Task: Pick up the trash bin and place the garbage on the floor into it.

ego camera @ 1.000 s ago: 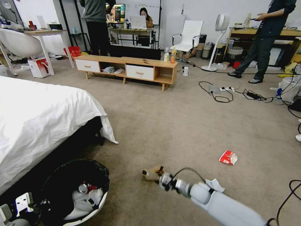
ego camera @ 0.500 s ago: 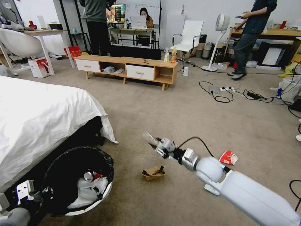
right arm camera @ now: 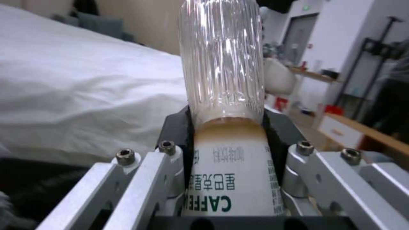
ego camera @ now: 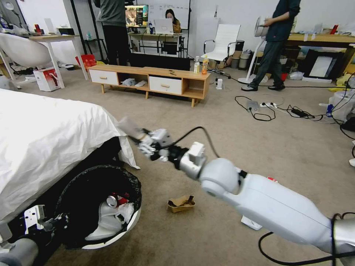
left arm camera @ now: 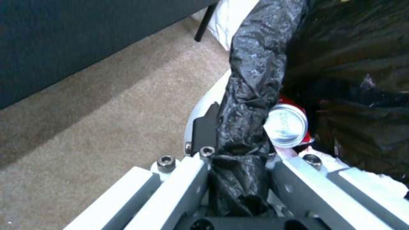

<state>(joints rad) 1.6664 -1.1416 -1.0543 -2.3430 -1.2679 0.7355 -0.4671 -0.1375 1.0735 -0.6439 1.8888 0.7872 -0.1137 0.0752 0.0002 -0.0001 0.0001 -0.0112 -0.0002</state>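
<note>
- While the right gripper (ego camera: 142, 142) was low and right of centre half a second ago, it now hangs higher and further left, in the air beside the near corner of the bed (ego camera: 48, 133) and beyond the trash bin (ego camera: 122, 231)
- Its fingers (right arm camera: 174, 131) are clamped on a clear bottle (right arm camera: 221, 80) with a white label — the ribbed clear end points away from the wrist, towards the bed
- Left gripper (left arm camera: 238, 150) sits at near left, closed on the trash bin's rim, with the crinkled black bag (left arm camera: 251, 80) pinched between its jaws
- The trash bin is tilted with its mouth up and to the right; it has come slightly higher and further right in the head view than a second ago
- Inside the bin lie a red can (ego camera: 112, 200) with its silver end showing and white tissues (ego camera: 111, 220)
- A brown cardboard tray (ego camera: 181, 203) rests on the carpet right of the bin, where it lay half a second ago — well apart from both grippers
- Part of a red-and-white packet (ego camera: 272, 179) peeks over the right arm; earlier it lay in plain sight
</note>
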